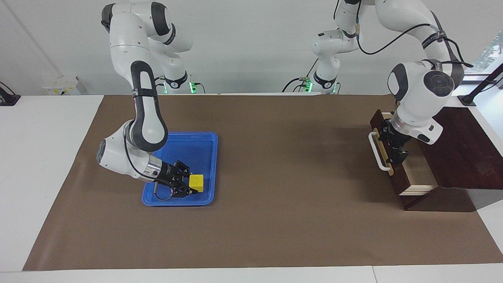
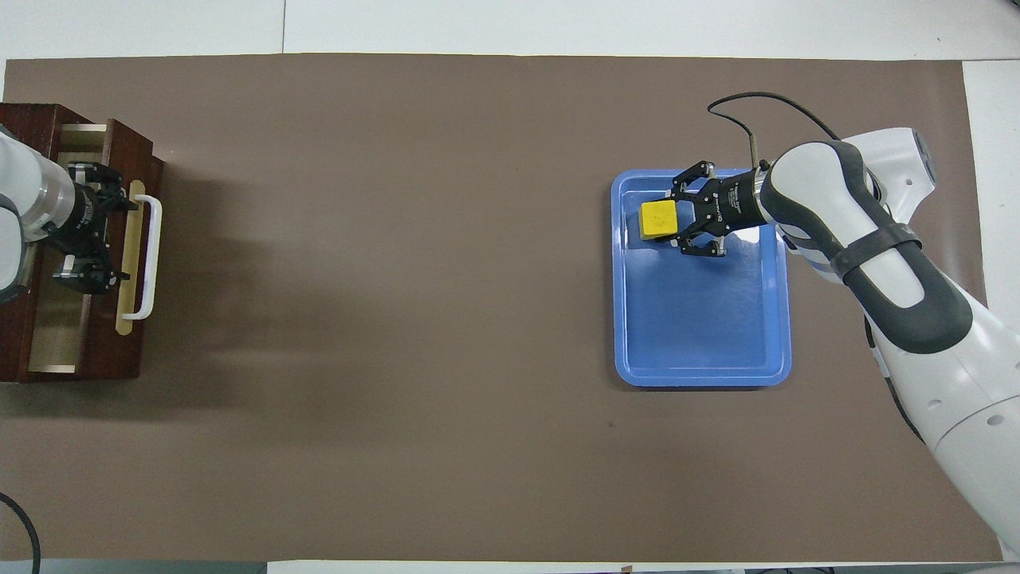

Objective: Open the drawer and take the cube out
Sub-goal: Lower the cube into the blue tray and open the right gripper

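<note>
The yellow cube (image 1: 196, 183) is pinched by the right gripper (image 1: 190, 186) low inside the blue tray (image 1: 208, 142); it is best lowered flat before release. The left gripper (image 1: 397, 153), fingers spread, is over the half-open drawer (image 1: 419, 184).

The drawer (image 1: 408, 173) is dark brown wood with a white bar handle (image 1: 378, 151) on a tan strip. It sits at the left arm's end of the table. It is pulled out only a little way, so just a thin bit of its pale wood inside shows. The cube (image 1: 196, 182) is small and bright yellow. It is low in the blue tray (image 1: 204, 149) at the right arm's end, in the part farther from the robots.
</note>
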